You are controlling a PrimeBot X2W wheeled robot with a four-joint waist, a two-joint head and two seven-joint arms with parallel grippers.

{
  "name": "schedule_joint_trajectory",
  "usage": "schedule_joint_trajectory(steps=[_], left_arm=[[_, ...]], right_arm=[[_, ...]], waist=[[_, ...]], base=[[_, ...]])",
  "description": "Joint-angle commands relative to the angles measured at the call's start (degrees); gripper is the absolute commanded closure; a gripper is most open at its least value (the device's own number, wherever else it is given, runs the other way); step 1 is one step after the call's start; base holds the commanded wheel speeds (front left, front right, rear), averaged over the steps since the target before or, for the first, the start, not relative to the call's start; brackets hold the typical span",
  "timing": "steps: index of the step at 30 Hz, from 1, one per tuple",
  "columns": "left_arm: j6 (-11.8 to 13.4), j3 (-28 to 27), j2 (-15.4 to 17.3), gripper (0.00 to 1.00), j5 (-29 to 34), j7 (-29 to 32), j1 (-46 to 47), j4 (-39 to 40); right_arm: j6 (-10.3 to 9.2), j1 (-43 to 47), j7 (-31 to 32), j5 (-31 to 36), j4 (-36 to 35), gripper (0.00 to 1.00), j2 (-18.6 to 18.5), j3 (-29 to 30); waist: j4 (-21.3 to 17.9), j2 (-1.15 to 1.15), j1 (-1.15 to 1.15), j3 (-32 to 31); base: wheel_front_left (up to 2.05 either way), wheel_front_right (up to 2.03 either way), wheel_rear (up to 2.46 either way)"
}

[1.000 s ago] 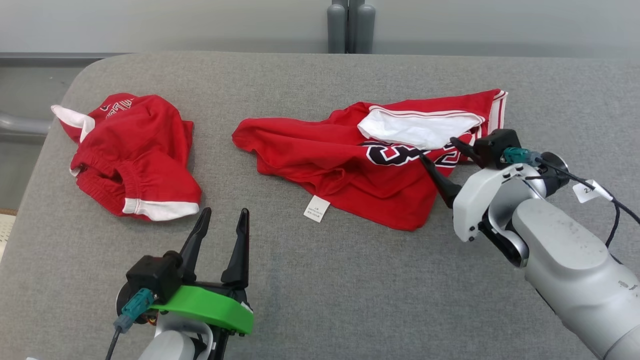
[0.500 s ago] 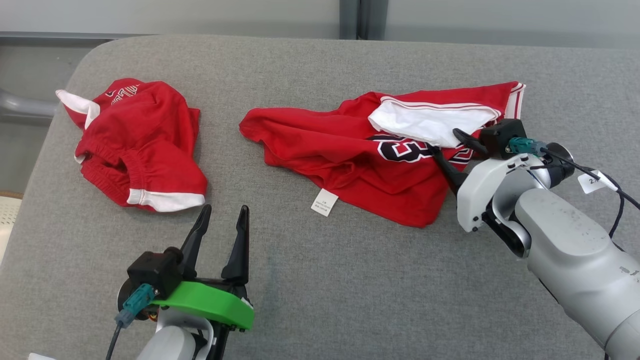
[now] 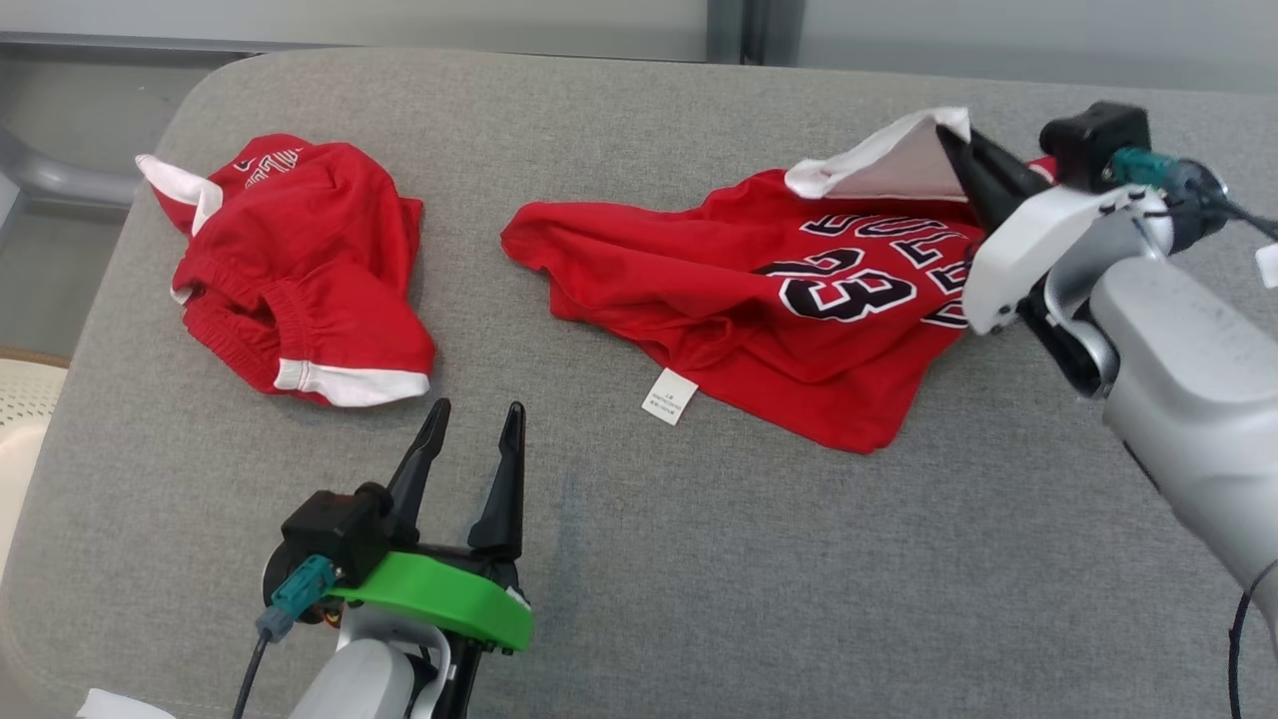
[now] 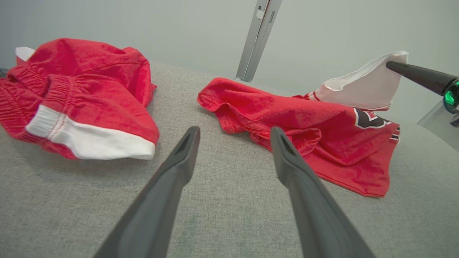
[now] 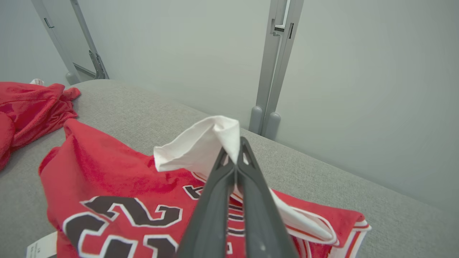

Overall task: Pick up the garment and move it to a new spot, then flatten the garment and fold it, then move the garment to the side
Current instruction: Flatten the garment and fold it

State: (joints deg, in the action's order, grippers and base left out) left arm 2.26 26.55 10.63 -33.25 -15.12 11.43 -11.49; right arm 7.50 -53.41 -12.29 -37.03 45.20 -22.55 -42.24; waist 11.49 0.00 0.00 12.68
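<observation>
Firmly, the right gripper (image 3: 956, 137) pinches the jersey (image 3: 719, 300).

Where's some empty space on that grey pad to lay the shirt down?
The wide near strip of grey pad, right of the left pincer, in front of the jersey. Between jersey and shorts it is narrow.
</observation>
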Motion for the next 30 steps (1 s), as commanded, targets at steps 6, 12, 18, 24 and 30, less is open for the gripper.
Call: schedule_joint_trajectory(steps=[6, 12, 18, 24, 30], left_arm=[[-1.26, 0.22, -1.79, 0.0, 1.04, -0.04, 2.15, -0.58], [-2.71, 0.2, -3.27, 0.0, 2.15, -0.04, 3.69, -1.41], [-3.8, 0.37, -4.3, 0.0, 3.46, -0.03, 5.4, -2.77], [-4.26, 0.01, -4.51, 0.0, 4.05, -0.03, 6.01, -4.05], [-3.98, -0.6, -2.96, 0.0, 4.34, 0.01, 4.55, -4.76]], right_arm=[[-0.01, -9.58, -0.52, -2.13, 4.86, 1.0, -3.37, 2.96], [-0.01, -16.25, -1.3, -2.78, 10.03, 1.0, -3.62, 2.15], [-0.01, -20.14, -2.85, 0.36, 16.18, 0.0, -1.17, 2.03], [-0.01, -17.51, -2.89, 1.2, 13.87, 0.0, 0.92, 6.54], [0.0, -7.82, -2.9, 2.91, 2.73, 0.0, 0.9, 13.49]], waist=[[4.01, 0.0, 0.0, 3.45], [6.13, 0.0, 0.0, 6.24], [6.48, 0.0, 0.0, 8.03], [4.77, 0.0, 0.0, 6.7], [0.73, 0.0, 0.0, 2.98]], base=[[0.0, 0.0, 0.0], [0.0, 0.0, 0.0], [0.0, 0.0, 0.0], [0.0, 0.0, 0.0], [0.0, 0.0, 0.0]])
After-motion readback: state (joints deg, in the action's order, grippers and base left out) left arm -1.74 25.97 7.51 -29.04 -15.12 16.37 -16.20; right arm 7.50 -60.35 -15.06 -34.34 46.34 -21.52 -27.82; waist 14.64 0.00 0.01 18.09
